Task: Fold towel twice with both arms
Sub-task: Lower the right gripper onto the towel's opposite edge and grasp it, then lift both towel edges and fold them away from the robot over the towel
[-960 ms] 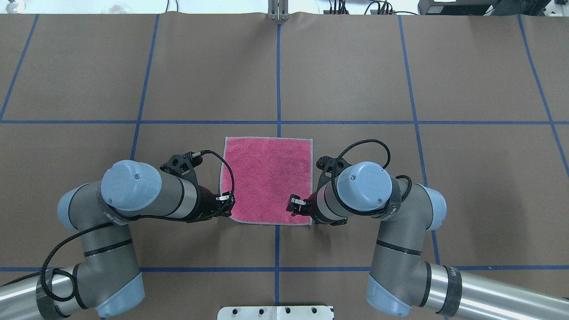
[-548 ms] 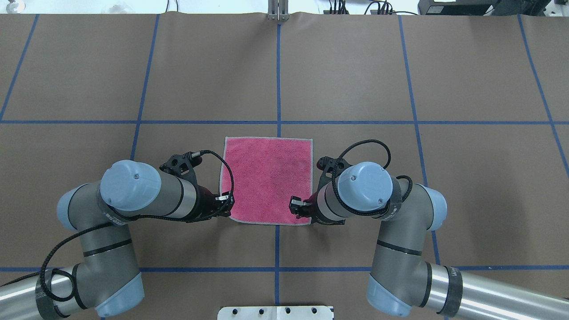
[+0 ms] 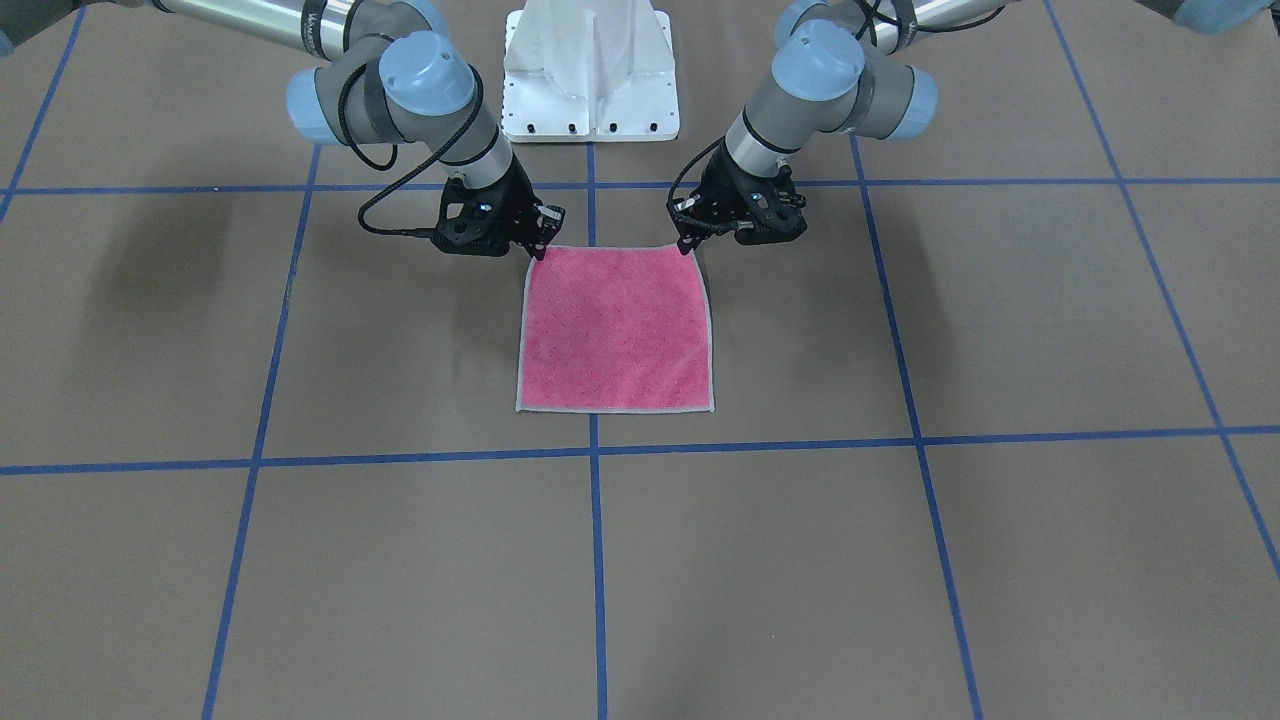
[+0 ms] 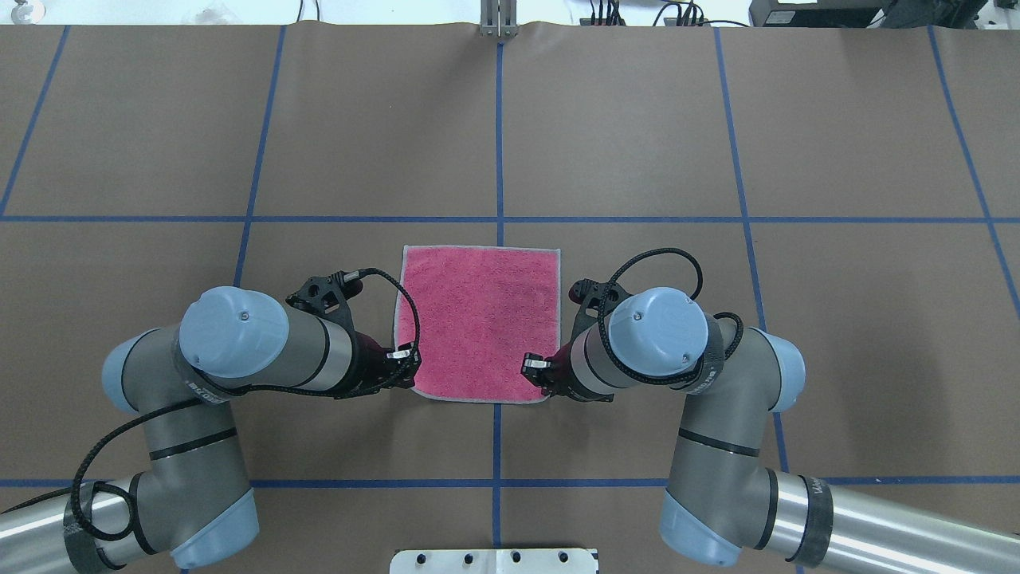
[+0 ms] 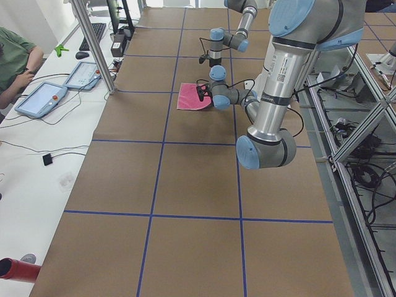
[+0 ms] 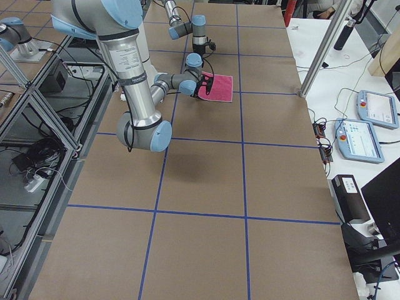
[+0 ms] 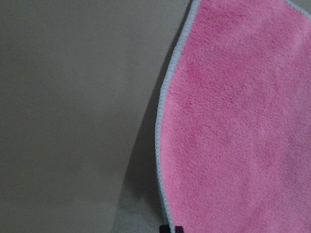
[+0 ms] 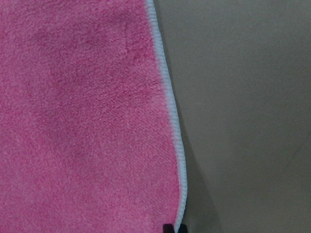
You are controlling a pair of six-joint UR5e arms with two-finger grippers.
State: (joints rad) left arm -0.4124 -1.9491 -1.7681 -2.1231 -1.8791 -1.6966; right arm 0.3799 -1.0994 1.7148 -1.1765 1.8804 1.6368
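On the bench: a small square pink terry towel (image 4: 478,319) with light grey stitched edging is laid pink side up on the brown paper-covered bench (image 4: 637,143). It's pretty much centred on the blue tape line (image 4: 499,119) that runs away from the robot.
Towel shape: mostly flat. The far edge is left lying on the bench, while the edge nearest the robot is raised a bit, with a shadow seen under it in both wrist views.
Left arm: the silver-grey tubular left arm (image 4: 191,446) with light blue joint caps is bent in from the side and angled down to the towel's near left corner.
Left fingers: the black left fingers (image 3: 684,243) are closed onto that corner, so the cloth is pinched.
Right arm: the matching right arm (image 4: 717,446) is brought in mirror-fashion to the near right corner.
Right fingers: the right fingers (image 3: 538,250) are clamped on that corner too, and the grey edging is seen curving right into the tips in the wrist view.
Behind the arms: a white bolted pedestal (image 3: 590,70) is seen at the robot's edge of the bench.
Off to the side: a person in a green sleeve (image 5: 12,59) is seated by two tablet-like pendants (image 5: 43,99), well apart from the towel.
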